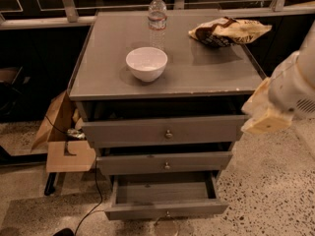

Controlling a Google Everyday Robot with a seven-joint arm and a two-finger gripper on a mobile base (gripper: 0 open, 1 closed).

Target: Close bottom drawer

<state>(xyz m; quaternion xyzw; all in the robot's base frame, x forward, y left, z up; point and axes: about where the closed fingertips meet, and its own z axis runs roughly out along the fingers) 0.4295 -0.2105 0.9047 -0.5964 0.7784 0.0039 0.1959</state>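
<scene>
The bottom drawer (166, 209) of the grey cabinet (162, 73) is pulled out towards me, its inside bare, with a small round knob on its narrow front. The middle drawer (165, 163) and the top drawer (165, 131) above it stick out a little less. My arm comes in from the right edge. Its white and cream end, the gripper (266, 118), hangs beside the cabinet's right front corner at the height of the top drawer, well above and to the right of the bottom drawer. It holds nothing that I can see.
On the cabinet top stand a white bowl (146, 63), a water bottle (157, 18) and a chip bag (229, 32). Cardboard boxes (64, 141) and a cable (93, 200) lie on the floor to the left. Speckled floor lies to the right.
</scene>
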